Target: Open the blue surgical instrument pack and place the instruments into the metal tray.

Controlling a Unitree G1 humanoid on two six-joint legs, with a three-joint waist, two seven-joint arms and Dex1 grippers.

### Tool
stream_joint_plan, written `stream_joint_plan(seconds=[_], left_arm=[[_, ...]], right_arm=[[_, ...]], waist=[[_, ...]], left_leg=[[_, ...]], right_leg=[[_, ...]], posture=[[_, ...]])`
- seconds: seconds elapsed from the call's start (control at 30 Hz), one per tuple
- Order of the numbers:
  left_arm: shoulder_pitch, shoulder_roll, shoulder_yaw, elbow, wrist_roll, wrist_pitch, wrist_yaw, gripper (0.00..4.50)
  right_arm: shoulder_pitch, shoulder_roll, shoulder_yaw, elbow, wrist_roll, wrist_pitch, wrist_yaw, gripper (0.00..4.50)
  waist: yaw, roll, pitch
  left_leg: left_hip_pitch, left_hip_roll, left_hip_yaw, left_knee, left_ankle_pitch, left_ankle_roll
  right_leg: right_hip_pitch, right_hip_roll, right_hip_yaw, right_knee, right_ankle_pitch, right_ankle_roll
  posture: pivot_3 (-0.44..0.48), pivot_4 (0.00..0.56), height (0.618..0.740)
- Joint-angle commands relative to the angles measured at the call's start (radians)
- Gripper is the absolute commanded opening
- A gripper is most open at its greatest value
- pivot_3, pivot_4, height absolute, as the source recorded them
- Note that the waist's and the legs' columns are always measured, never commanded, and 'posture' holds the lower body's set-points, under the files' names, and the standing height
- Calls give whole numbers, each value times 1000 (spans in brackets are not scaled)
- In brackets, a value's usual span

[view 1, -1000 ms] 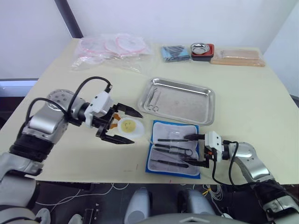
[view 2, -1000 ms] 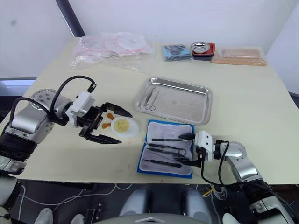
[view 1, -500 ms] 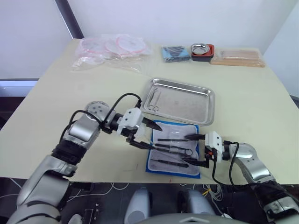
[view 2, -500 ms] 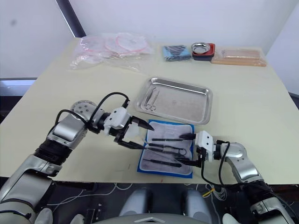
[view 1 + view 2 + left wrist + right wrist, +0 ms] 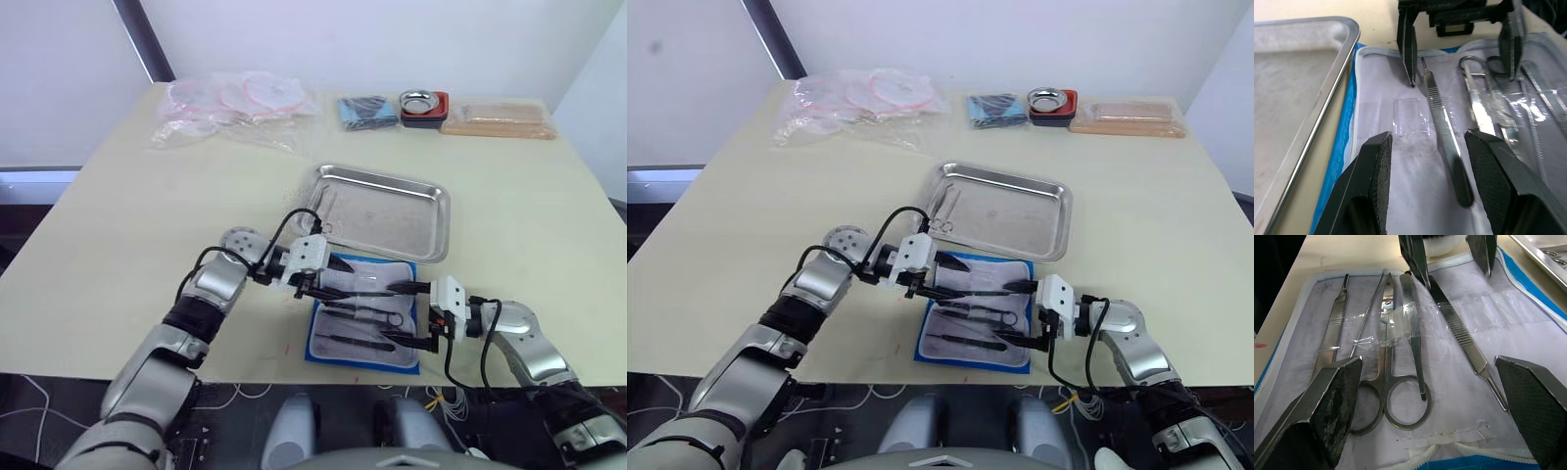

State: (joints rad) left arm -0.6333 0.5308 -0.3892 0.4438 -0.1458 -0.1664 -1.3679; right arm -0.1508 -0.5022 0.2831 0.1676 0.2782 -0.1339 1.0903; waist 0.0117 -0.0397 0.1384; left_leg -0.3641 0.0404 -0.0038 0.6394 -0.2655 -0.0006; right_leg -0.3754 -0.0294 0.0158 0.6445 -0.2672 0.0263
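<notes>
- The blue surgical instrument pack [image 5: 364,311] lies opened flat at the near edge of the table [image 5: 137,235], pale lining up, just in front of the metal tray [image 5: 377,211].
- Several instruments [image 5: 1400,357] rest side by side on the lining under clear straps: ring-handled scissors [image 5: 1388,396] in the middle, straight tools [image 5: 1445,142] either side.
- The left gripper [image 5: 343,277] reaches in from the pack's left side, its fingers [image 5: 1374,181] spread apart and low over the lining; one straight tool lies between them, and I can't say for sure whether either finger touches it.
- The right gripper [image 5: 407,314] sits at the pack's right edge, fingers [image 5: 1332,401] wide apart with nothing pinched, pointing across the row of tools.
- A pair of scissors [image 5: 321,211] already lies in the tray's left end.
- Along the far edge sit clear bags of tubing [image 5: 235,103], a darker blue bundle [image 5: 367,111], a small metal bowl in a red holder [image 5: 423,106] and a tan package [image 5: 498,121].
</notes>
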Motion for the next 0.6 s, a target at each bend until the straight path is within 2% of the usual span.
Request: stream_joint_plan(seconds=[0.03,0.6], left_arm=[[-17,2,25,4,10,-26,-18,2512],[-5,-1,35,64,58,-65,-41,2512]], right_arm=[[68,-25,59,114,-124,83,-37,4500],[65,-20,75,114,-126,79,-46,4500]], waist=[[0,0,0],[-2,3,-3]], left_leg=[[0,0,0,0,0,0],[1,1,0,0,0,0]], right_leg=[[0,0,0,0,0,0],[0,1,0,2,-1,-1]], posture=[[0,150,740],[0,150,740]])
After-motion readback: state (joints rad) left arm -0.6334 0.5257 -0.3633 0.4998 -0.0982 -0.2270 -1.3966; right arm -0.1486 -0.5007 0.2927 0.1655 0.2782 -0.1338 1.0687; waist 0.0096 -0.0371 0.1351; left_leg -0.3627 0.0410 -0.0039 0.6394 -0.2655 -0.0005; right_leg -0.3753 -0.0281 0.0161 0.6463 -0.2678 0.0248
